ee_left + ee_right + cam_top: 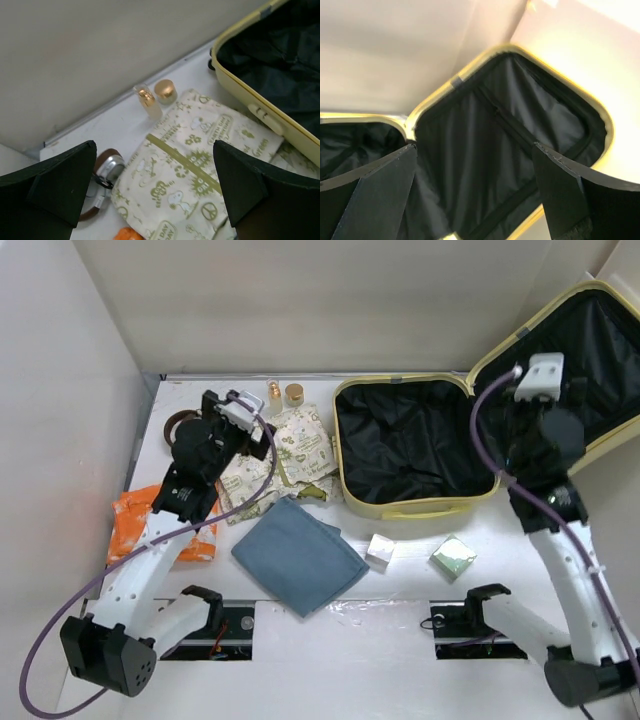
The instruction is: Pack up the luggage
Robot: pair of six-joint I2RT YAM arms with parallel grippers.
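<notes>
- The left arm point(150, 575) is built of smooth white shell links joined by bulky black joint housings, and small dark dots mark the white.
- The right arm point(572, 560) has the same white links and black joints.
- A thin purple cable point(40, 650) runs from the left base block point(105, 660), which is black, up to the wrist.
- A second purple cable point(480, 430) runs along the right arm.
- A white camera mount point(240, 410) sits on the left wrist, and a matching white mount point(541, 373) sits on the right.
- The left gripper point(154, 150) has matte black, wedge-shaped fingers point(60, 185).
- The right gripper point(475, 150) has identical black fingers point(375, 195).
</notes>
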